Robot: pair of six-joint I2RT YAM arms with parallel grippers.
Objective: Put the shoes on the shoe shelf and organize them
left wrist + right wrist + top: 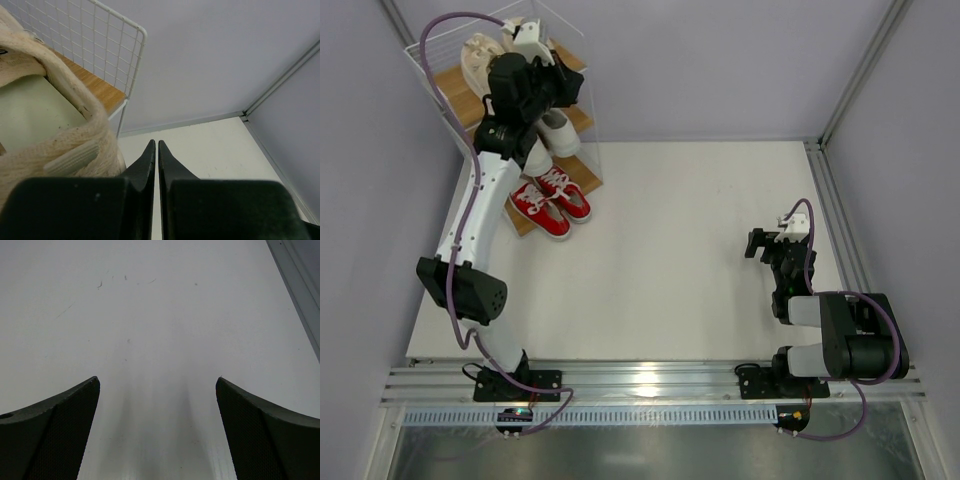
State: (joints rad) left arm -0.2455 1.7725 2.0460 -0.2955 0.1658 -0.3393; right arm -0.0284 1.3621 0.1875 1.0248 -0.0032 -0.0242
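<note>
The shoe shelf [455,85] stands at the back left corner. A pair of red shoes [552,200] sits on its lowest board, white shoes [561,131] on the middle one and beige shoes [480,55] on top. My left arm reaches over the shelf, hiding part of the white and beige pairs. In the left wrist view my left gripper [155,142] is shut with nothing in it, just right of a beige shoe [60,145] on the top board [100,90]. My right gripper [157,382] stands open over bare table; from above it [752,245] sits at the right.
The shelf's white wire side panel [115,45] rises beside the left gripper. Grey walls close in the table at the back and sides. An aluminium rail [840,220] runs along the right edge, and a metal track [650,385] lines the near edge.
</note>
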